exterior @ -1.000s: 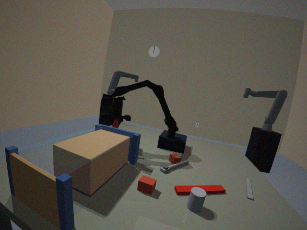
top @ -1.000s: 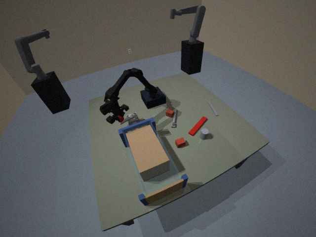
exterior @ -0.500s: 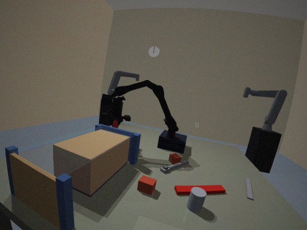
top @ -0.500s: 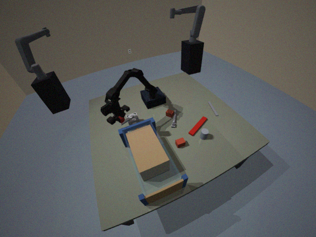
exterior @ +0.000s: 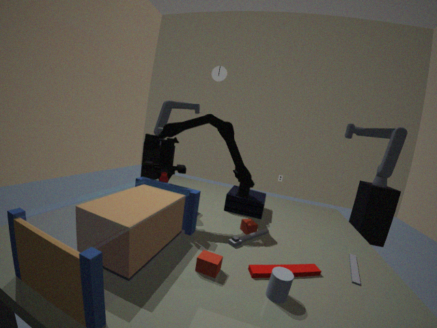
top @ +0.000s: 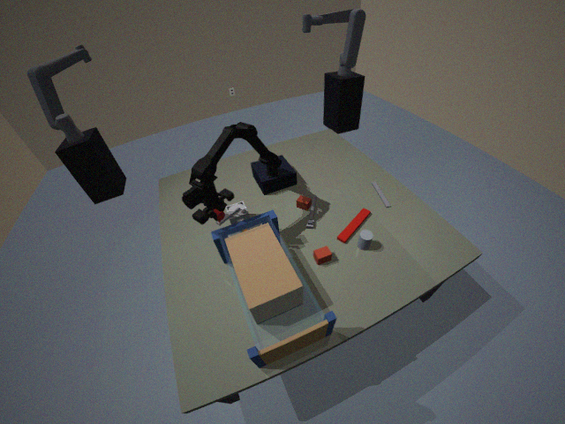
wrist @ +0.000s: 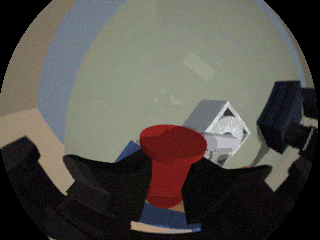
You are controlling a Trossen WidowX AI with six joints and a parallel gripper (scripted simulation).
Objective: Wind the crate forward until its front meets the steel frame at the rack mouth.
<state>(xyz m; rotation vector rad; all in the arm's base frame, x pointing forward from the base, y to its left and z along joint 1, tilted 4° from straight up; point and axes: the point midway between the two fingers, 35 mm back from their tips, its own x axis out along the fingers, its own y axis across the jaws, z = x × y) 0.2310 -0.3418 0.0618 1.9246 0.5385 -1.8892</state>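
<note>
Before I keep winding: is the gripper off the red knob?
No, the gripper has its fingers closed on both sides of the red knob's stem.

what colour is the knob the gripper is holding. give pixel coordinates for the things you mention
The knob (top: 219, 214) (exterior: 163, 177) (wrist: 172, 145) is plain red, with no pattern visible; the wrist view shows it best.
</note>
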